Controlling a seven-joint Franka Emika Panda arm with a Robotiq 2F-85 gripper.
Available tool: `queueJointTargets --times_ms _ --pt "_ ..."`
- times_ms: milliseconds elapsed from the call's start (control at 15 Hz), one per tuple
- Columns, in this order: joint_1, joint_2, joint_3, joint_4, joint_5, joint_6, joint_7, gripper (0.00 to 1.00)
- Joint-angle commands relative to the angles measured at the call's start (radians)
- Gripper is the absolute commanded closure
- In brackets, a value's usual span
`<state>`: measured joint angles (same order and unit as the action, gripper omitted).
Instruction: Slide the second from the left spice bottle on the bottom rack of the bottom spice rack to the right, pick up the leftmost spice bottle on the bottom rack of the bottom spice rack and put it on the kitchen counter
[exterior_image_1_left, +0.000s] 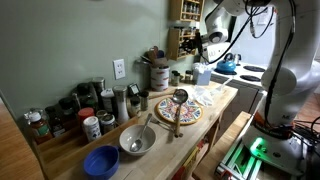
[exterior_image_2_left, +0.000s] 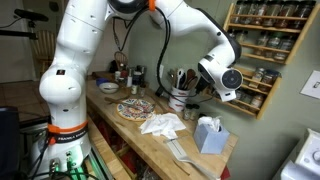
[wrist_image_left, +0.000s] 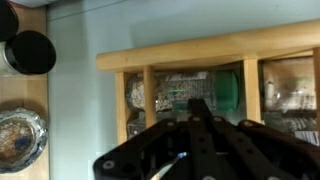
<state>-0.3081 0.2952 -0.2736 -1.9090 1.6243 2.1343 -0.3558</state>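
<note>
— Fingers (wrist_image_left: 198, 128) first: how do they stand?
— Black and drawn close together at the tips, with nothing between them that I can see.
— What lies around you?
— Pale butcher-block tabletop (exterior_image_1_left: 162, 135) runs below me, carrying a patterned plate (exterior_image_1_left: 178, 110) and a blue bowl (exterior_image_1_left: 137, 140). On the wall (exterior_image_1_left: 60, 50) above it hangs the wooden spice rack (wrist_image_left: 200, 52), and I hover right at its front. A glass jar with a green cap (wrist_image_left: 215, 88) sits just beyond my fingers; which tier, I cannot tell.

The bowl (exterior_image_1_left: 101, 161) is blue, the spice rack (wrist_image_left: 200, 50) light-brown.
</note>
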Motion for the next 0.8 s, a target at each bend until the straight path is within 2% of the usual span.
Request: queueJointTargets --times_ms 0,733 --pt "-0.004 0.031 0.000 0.028 0.041 0.028 0.010 1.00" --pt "-0.002 0.052 -0.001 0.050 0.120 0.118 -0.004 1.00"
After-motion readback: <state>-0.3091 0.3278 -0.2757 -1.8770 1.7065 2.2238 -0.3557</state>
